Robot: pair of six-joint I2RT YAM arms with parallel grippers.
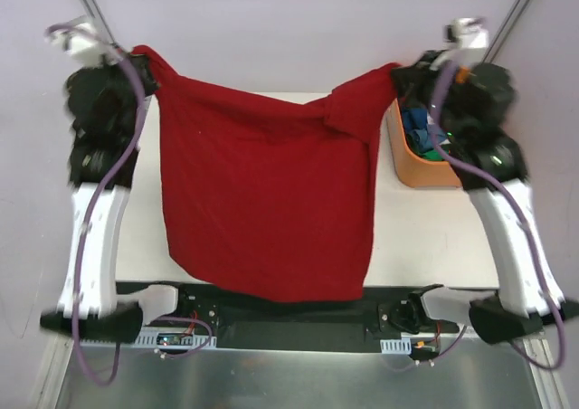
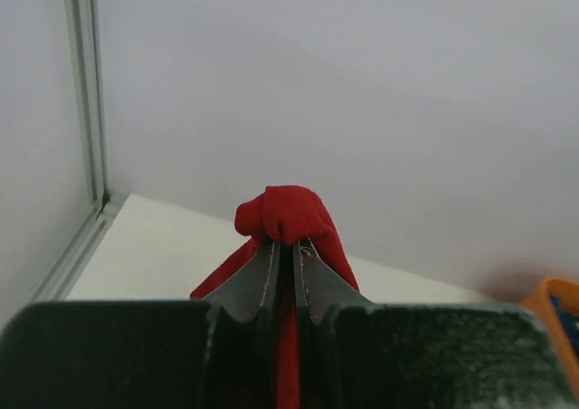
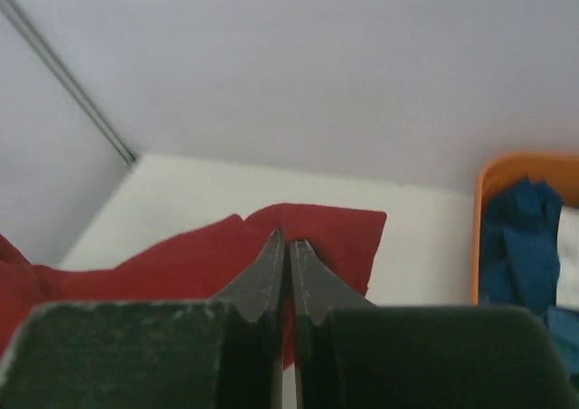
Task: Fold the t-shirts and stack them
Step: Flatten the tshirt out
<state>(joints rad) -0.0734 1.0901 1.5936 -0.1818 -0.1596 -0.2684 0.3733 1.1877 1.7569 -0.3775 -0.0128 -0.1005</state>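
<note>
A large dark red t-shirt (image 1: 262, 192) hangs spread between both raised arms, its lower hem drooping past the table's near edge. My left gripper (image 1: 145, 61) is shut on its left top corner. In the left wrist view, red cloth (image 2: 285, 212) bunches out past the closed gripper (image 2: 288, 242). My right gripper (image 1: 398, 76) is shut on the other top corner, by a sleeve. The right wrist view shows the gripper (image 3: 288, 240) pinching red cloth (image 3: 339, 233). More t-shirts (image 1: 423, 130), blue and green, lie in the tub, with blue cloth (image 3: 520, 246) and white cloth (image 3: 570, 260) visible from the right wrist.
An orange plastic tub (image 1: 409, 169) stands at the table's right side, right under my right arm; its rim (image 3: 516, 166) and corner (image 2: 556, 296) show in the wrist views. The white table (image 1: 434, 237) is walled in by pale panels with metal posts (image 2: 86, 83).
</note>
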